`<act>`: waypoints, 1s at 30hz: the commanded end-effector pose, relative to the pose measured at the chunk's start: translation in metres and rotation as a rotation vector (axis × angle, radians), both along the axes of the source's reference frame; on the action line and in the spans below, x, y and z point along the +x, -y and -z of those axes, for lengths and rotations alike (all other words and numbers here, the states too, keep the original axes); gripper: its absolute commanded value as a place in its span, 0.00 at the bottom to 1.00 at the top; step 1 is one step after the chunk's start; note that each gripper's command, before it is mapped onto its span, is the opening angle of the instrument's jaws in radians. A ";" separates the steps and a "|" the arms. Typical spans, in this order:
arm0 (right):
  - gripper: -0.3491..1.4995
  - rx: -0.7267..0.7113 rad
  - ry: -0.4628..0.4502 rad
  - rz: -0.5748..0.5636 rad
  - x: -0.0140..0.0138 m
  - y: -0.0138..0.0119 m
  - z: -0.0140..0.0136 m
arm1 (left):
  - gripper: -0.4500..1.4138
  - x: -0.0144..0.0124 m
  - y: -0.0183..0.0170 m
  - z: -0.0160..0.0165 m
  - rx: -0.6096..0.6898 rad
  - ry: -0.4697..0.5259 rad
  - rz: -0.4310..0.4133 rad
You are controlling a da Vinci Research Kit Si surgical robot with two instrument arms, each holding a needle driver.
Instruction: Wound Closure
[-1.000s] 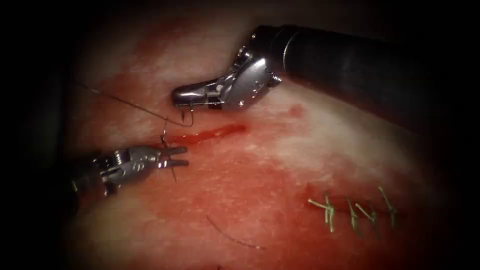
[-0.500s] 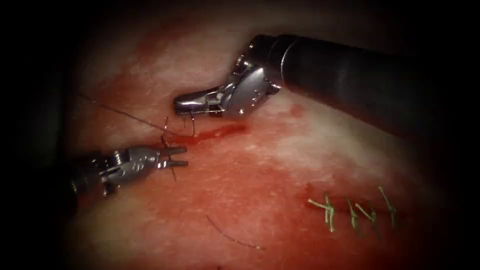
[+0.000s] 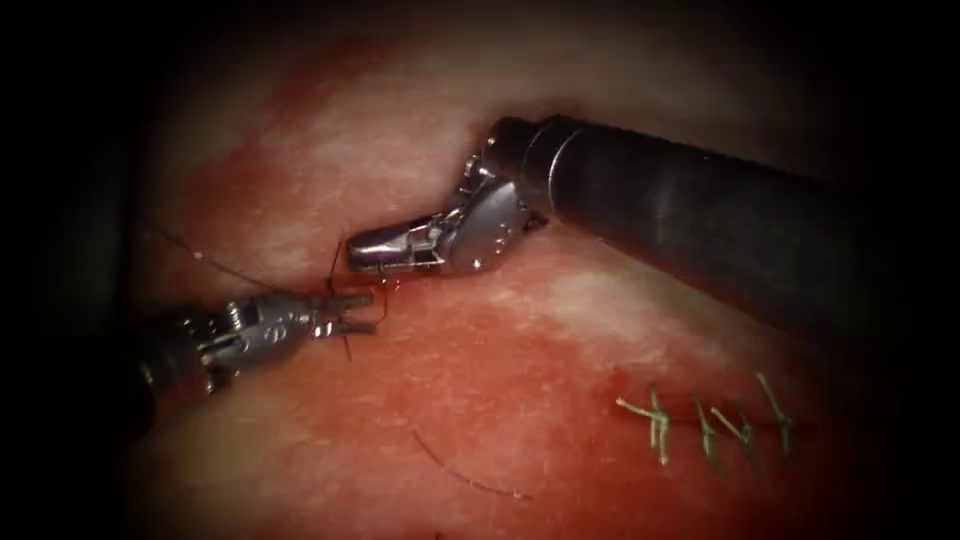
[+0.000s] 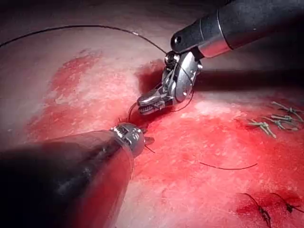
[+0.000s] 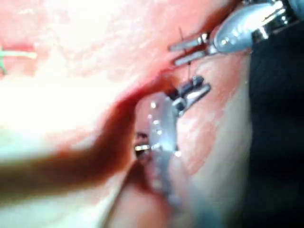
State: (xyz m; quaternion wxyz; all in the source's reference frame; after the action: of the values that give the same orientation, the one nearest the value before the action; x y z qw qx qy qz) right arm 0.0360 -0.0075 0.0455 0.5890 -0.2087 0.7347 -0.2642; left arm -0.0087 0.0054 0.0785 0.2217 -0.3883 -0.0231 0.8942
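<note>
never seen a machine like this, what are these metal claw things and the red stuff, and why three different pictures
This is a surgical practice robot working on a slab of pork belly, the tissue; no patient is involved. One picture looks down from an endoscope; the other two come from cameras riding on each arm.

The left tool has its jaws open around a thin curved needle, which stands at the cut; whether its tip is in the tissue is hard to tell. The right tool, on the thick dark shaft, has its jaws shut on the dark thread.

Dark thread trails off to the left. Red fluid stains the surface, and finished green stitches sit to the right.
</note>
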 end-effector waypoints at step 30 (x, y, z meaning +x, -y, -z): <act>0.00 0.115 0.021 0.019 0.0004 0.0025 -0.0035 | 0.24 -0.0006 0.0000 -0.0007 0.001 0.004 -0.002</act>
State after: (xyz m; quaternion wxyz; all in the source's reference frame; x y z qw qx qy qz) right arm 0.0357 -0.0104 0.0486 0.6059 -0.1613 0.7454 -0.2265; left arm -0.0087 0.0054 0.0785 0.2216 -0.3893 -0.0236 0.8937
